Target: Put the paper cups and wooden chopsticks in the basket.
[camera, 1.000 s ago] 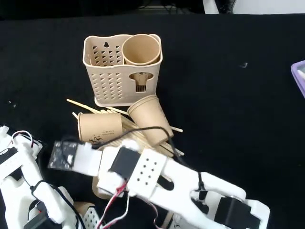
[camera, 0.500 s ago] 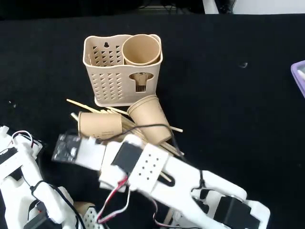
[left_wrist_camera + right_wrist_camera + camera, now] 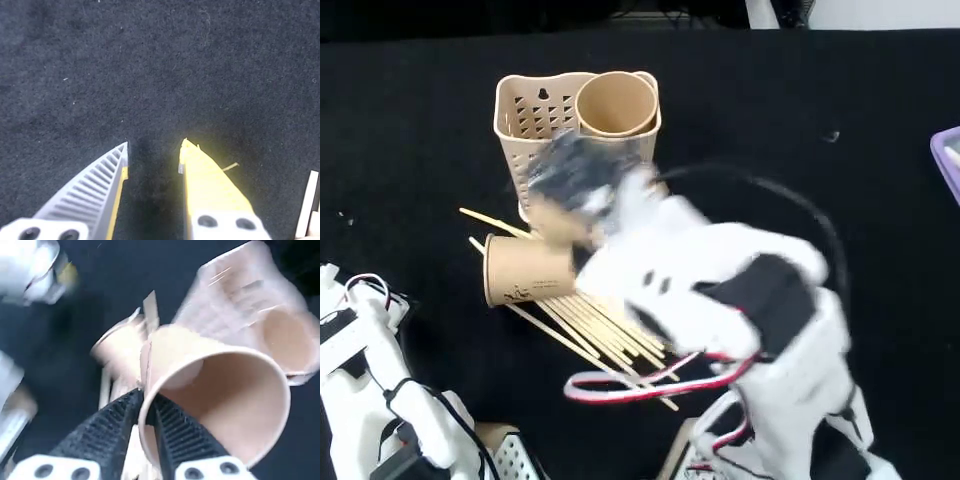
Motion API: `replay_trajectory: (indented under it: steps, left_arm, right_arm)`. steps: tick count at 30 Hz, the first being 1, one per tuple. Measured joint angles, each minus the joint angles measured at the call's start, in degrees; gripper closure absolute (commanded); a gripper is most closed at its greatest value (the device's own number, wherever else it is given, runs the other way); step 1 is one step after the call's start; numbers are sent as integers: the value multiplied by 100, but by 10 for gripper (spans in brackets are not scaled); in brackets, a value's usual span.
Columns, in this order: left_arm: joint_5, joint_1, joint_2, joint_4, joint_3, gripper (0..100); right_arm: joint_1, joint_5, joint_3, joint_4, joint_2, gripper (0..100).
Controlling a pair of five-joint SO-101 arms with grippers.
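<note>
The beige basket stands at the back of the black table with one paper cup inside it. My right gripper, blurred, hangs just in front of the basket, shut on the rim of a second paper cup; its black fingers pinch the cup's wall. A third cup lies on its side on the table. Beside it, several wooden chopsticks are spread out. My left gripper is open over bare black cloth at the near left.
The left arm's white body fills the near left corner. A purple object sits at the right edge. A tan piece lies at the front edge between the arms.
My right arm has swung up from the near left of the pile toward the basket, carrying another cup than the one that leaned on the chopsticks. More of the chopsticks can now be seen. The left arm is still.
</note>
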Motion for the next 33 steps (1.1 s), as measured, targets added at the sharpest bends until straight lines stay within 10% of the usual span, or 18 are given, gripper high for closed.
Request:
replay_trajectory:
  steps: [15,33]
  left_arm:
    - [0,0,0,0,0,830]
    - [0,0,0,0,0,830]
  right_arm:
    - [1169,2163,-273,-2110,1960,988]
    - [1222,2286,-1547,-2198,2919,988]
